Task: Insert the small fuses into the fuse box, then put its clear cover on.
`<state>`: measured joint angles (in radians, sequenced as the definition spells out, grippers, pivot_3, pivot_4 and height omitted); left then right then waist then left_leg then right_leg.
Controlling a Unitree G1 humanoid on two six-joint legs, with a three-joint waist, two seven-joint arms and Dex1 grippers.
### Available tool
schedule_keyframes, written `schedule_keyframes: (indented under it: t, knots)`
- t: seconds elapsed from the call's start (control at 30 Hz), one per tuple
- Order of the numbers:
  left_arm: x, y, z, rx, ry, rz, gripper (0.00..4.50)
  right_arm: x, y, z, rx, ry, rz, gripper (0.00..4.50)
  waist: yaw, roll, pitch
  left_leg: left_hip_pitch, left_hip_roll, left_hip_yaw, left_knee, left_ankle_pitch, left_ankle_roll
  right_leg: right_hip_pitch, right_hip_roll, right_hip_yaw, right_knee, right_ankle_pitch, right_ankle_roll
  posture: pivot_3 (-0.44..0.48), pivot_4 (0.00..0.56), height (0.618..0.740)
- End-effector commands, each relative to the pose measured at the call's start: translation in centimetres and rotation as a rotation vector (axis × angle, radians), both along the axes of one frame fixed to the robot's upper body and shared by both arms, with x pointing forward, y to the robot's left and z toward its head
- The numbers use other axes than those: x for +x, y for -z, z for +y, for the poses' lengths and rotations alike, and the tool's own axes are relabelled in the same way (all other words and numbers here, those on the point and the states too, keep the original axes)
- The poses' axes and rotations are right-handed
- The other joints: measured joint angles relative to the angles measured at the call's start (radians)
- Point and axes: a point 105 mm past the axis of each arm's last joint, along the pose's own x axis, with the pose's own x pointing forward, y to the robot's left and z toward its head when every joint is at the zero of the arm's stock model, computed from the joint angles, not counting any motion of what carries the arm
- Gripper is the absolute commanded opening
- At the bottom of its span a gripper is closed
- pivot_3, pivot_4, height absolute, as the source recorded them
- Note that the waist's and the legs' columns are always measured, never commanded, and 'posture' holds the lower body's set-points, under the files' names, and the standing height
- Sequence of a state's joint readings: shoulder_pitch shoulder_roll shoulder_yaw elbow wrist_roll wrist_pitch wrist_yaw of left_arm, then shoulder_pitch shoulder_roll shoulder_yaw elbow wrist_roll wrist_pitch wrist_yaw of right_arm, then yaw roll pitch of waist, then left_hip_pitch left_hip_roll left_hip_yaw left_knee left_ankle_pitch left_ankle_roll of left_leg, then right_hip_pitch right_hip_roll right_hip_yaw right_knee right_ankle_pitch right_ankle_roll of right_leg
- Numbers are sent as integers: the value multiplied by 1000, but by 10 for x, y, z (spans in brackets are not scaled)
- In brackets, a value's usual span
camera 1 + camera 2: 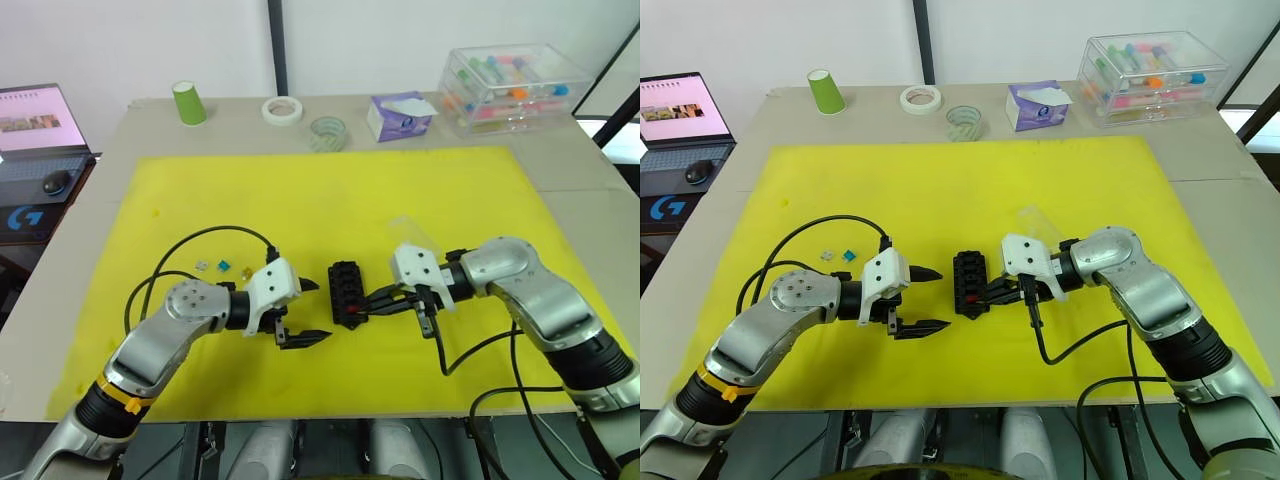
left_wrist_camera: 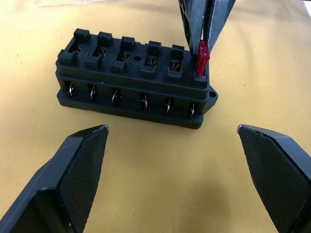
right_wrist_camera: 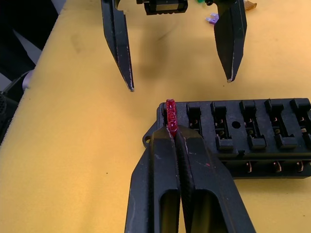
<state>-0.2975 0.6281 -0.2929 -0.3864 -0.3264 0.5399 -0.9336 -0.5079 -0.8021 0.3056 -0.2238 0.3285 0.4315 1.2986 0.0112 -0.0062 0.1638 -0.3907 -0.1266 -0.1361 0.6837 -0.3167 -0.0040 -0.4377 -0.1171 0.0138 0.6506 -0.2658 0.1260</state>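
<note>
On the yellow mat (image 1: 330, 190) covering the desk (image 1: 590, 215), the fuse box (image 1: 346, 293) lies between the two pincers. Its six slots look empty, except the end slot nearest the robot, where a red fuse (image 3: 170, 112) stands upright. The right pincer (image 1: 372, 300) is closed on this red fuse, its fingers (image 3: 167, 160) pressed together around it and resting against the box. The left pincer (image 1: 308, 310) is wide open, just beside the box and not touching it. Other small fuses (image 1: 224, 266) lie on the mat behind the left arm. At the far right corner of the desk a clear storage box (image 1: 512, 85) holds colourful items.
</note>
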Motion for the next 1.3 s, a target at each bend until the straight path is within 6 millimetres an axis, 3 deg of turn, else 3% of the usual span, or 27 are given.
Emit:
schedule_keyframes:
  t: [0.03, 1.3]
  knots:
    - [-1, -9, -4, -8, 24, -38, 4460, -2, -11, 3, 6, -30, -45, 0, 0, 0, 0, 0, 0, 0, 0, 0, 0, 0, 0, 0, 0, 0, 0, 0, 150, 740]
    - [-2, -9, -7, -14, 24, -39, 4460, -1, -5, 1, -47, -47, -87, 0, 0, 0, 0, 0, 0, 0, 0, 0, 0, 0, 0, 0, 0, 0, 0, 0, 150, 740]
